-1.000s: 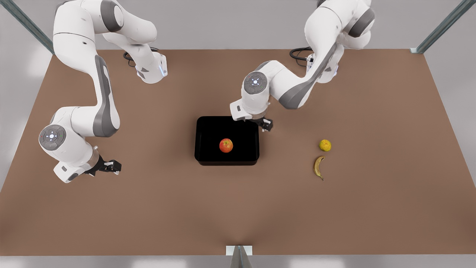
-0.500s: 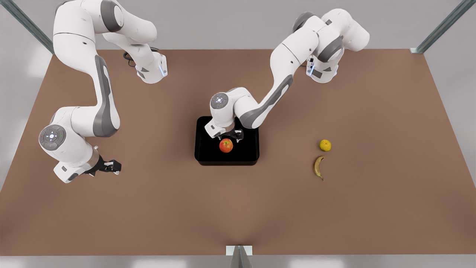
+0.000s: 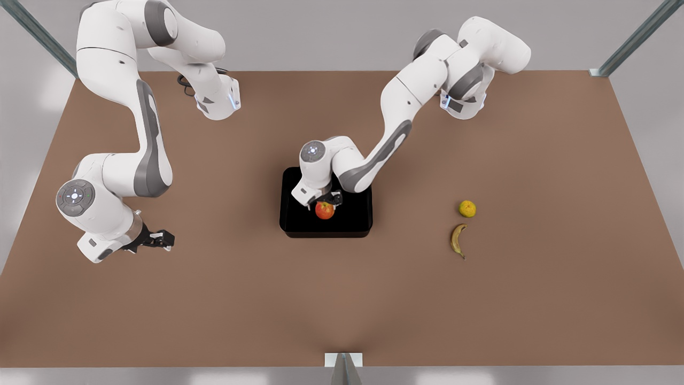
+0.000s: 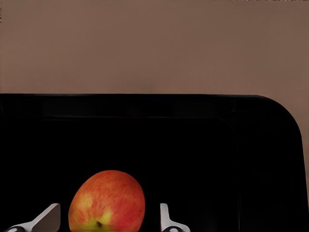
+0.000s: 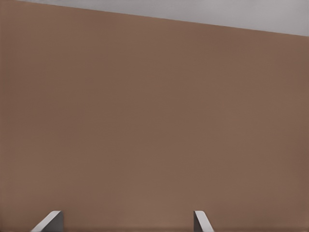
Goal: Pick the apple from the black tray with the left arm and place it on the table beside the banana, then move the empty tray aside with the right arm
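**Operator:** Inside the black tray, what is your reading on the left gripper?

**Technician:** You have it directly over the apple, which lies near the tray's middle. A second ago it sat at the tray's far corner on the front view's right; half a second ago it was just short of the fruit. It has since come down onto it. In the left wrist view the apple sits between the two fingertips, with a gap on each side, so the claw is spread and grips nothing yet.

**Operator:** What does that mean for the task?

**Technician:** You are judged to be at the end of the approach; closing the fingers is the likely next step. The fruit is round and smooth, so centre it between the pads before you close, or it may roll away across the tray floor.

**Operator:** And the right gripper?

**Technician:** It waits above the table near the edge at the front view's left, unmoved over the last second, fingers apart and empty. Your drop point is beside the banana, well apart from the tray toward the front view's right, with a small citrus fruit just beyond it. Keep the apple off both.
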